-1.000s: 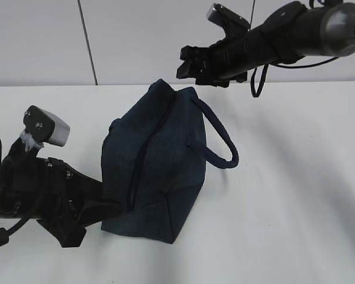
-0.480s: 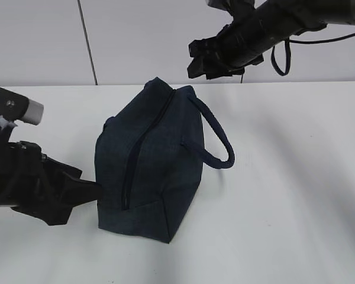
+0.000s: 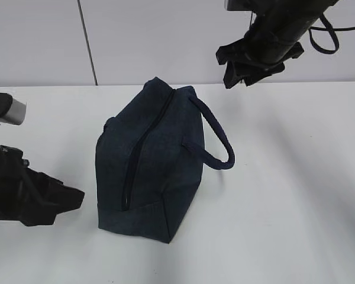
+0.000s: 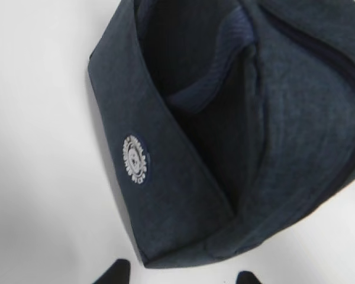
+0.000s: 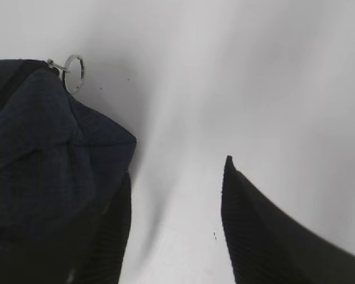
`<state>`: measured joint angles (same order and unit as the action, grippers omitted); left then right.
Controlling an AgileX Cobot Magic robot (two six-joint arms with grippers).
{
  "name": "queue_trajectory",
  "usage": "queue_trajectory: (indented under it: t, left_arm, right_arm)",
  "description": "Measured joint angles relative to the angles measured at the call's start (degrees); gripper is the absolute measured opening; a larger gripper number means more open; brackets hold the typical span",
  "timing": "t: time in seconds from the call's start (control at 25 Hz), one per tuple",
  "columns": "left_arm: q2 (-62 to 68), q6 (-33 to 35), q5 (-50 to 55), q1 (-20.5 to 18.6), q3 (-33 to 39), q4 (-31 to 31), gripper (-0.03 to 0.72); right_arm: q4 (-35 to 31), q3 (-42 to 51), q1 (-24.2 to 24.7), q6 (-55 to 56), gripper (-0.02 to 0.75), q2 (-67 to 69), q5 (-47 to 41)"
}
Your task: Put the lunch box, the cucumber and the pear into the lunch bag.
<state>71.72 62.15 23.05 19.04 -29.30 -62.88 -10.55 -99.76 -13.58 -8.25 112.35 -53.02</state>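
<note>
The dark navy lunch bag (image 3: 148, 160) stands on the white table with its zipper line (image 3: 139, 154) running along the top, apparently shut, and its handle (image 3: 216, 139) looping to the right. My left gripper (image 3: 71, 198) is open and empty, a short gap left of the bag's near end; in the left wrist view its tips (image 4: 182, 275) sit just short of the bag (image 4: 225, 148). My right gripper (image 3: 236, 71) hangs open and empty above the bag's far right. Its wrist view (image 5: 177, 171) shows the bag (image 5: 41, 148) and the metal ring pull (image 5: 74, 73). The lunch box, cucumber and pear are out of view.
A white table (image 3: 296, 195) and a pale wall with a dark vertical seam (image 3: 87, 41) behind it. A round white emblem (image 4: 135, 160) marks the bag's side panel.
My left gripper has drawn back to the left, off the bag's near end. My right arm has swung right and turned its gripper downward. The bag shifted slightly left.
</note>
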Motion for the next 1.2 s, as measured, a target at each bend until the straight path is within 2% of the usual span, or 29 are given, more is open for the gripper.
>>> queue_trajectory:
  t: [0.16, 0.28, 0.44, 0.64, 0.76, 0.92, 1.08, 1.2]
  left_arm:
    - [-0.52, -14.48, -0.06, 0.00, 0.00, 12.65, 0.304]
    - [-0.92, -20.47, 0.11, 0.00, 0.00, 18.73, 0.297]
    - [-3.80, -22.65, 0.80, -0.82, -0.74, 20.60, 0.295]
    - [-8.64, -23.07, 5.02, -6.84, -3.97, 21.28, 0.295]
    - [-11.15, -23.14, 6.95, -9.12, -4.57, 23.13, 0.295]
    - [-14.44, -23.21, 7.97, -9.42, -4.57, 26.61, 0.295]
    - [-18.56, -23.27, 10.30, -9.42, -4.57, 27.87, 0.295]
    - [-22.28, -26.73, 12.72, -9.42, -4.57, 31.11, 0.291]
  right_arm:
    - [1.24, 1.07, 0.00, 1.11, 0.386, -2.24, -1.97]
    - [3.00, 4.91, 0.00, 2.11, 0.372, -5.38, -1.74]
    - [3.50, 13.17, 0.10, 3.14, 0.358, -10.73, 1.20]
    - [3.63, 26.44, 0.10, 3.57, 0.358, -19.98, 5.96]
    - [3.63, 34.66, 0.10, 3.78, 0.358, -26.32, 7.53]
    - [3.63, 45.64, 0.10, 4.52, 0.357, -36.60, 7.62]
    - [3.76, 52.83, 0.10, 5.28, 0.357, -46.07, 5.18]
    - [5.56, 56.62, 0.10, 7.12, 0.358, -53.41, 2.72]
